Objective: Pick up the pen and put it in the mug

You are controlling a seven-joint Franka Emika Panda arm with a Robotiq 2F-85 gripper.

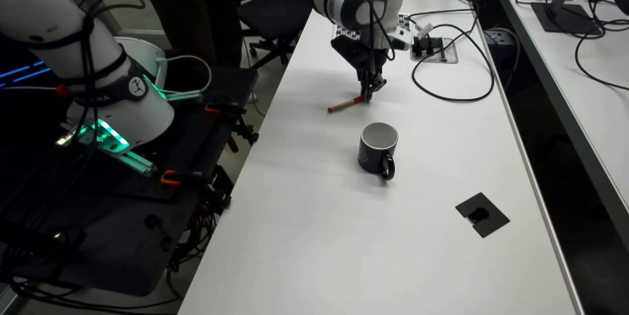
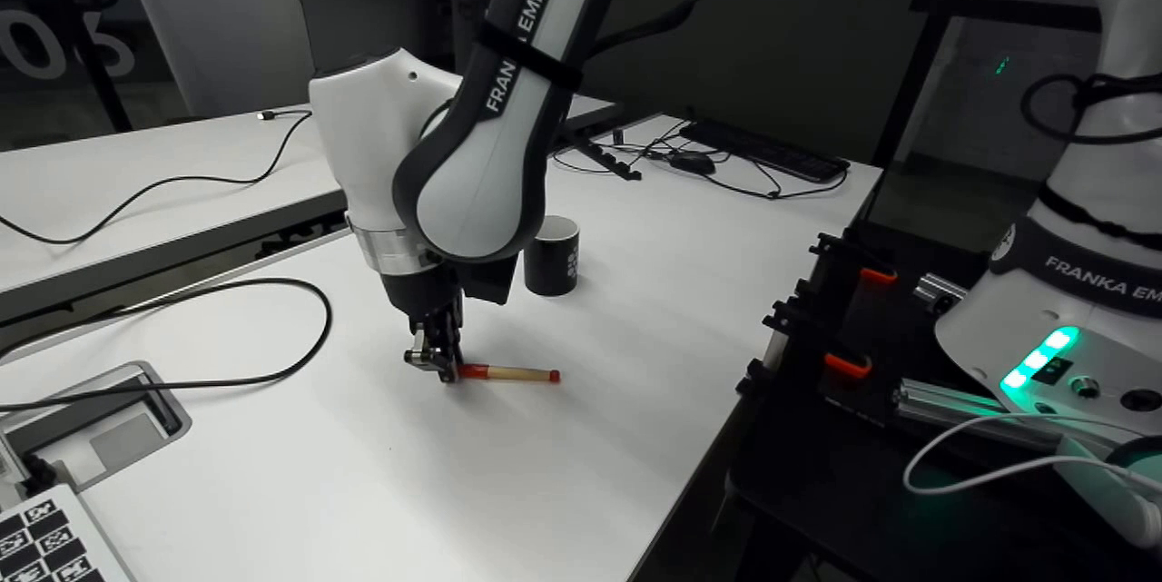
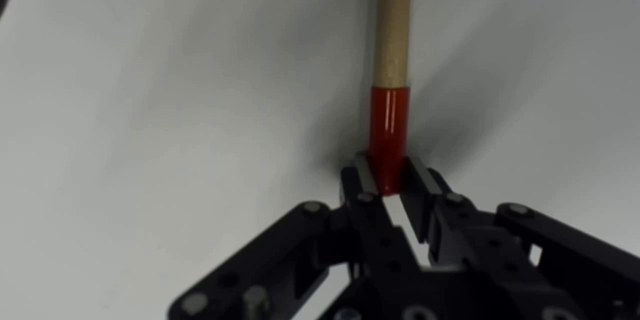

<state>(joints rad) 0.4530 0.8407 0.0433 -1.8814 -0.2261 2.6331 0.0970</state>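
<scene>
The pen [image 1: 346, 104] has a light wooden body with a red section at one end and a small red tip at the other. My gripper [image 1: 367, 95] is shut on its red end, as the wrist view shows with the pen [image 3: 391, 45] between the fingertips [image 3: 387, 175]. The pen [image 2: 513, 374] lies nearly level at the table surface; I cannot tell whether it touches. The gripper [image 2: 448, 371] points down. The dark mug [image 1: 376, 153] stands upright, a short way from the pen, its handle showing in that exterior view. The mug [image 2: 552, 262] also shows behind the arm.
A flat black square plate [image 1: 483, 214] lies on the white table to the right of the mug in one exterior view. A loop of black cable [image 1: 462, 100] and a socket recess [image 1: 449, 54] are near the arm. A patterned board [image 2: 54, 546] and a black keyboard [image 2: 763, 151] are at opposite ends.
</scene>
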